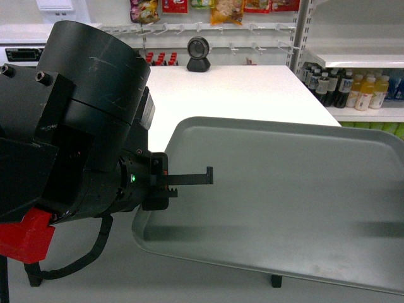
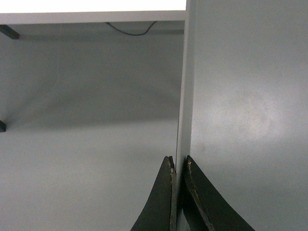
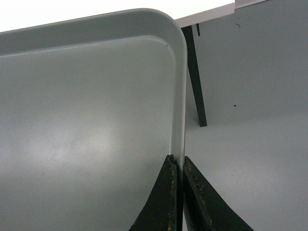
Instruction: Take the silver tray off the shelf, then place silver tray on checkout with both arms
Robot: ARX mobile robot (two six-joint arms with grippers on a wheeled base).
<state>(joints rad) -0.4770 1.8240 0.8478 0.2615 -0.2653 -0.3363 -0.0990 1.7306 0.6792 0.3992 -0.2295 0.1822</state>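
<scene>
Black toothed left claw [image 2: 177, 192] pinches matte rounded silver tray [image 2: 240, 96] rim.

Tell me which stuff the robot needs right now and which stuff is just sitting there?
Needed: tray, left gripper and right gripper pinching its rims, white checkout.

Just there: black scanner, drink bottles, snack bags, grey register.

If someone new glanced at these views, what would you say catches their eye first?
Probably the big grey-green tray held in the air in front of the white checkout, with the bulky black left arm filling the head view's left side. Each wrist view shows black fingers pinching the tray's thin rim; the right gripper holds near a rounded corner.
</scene>
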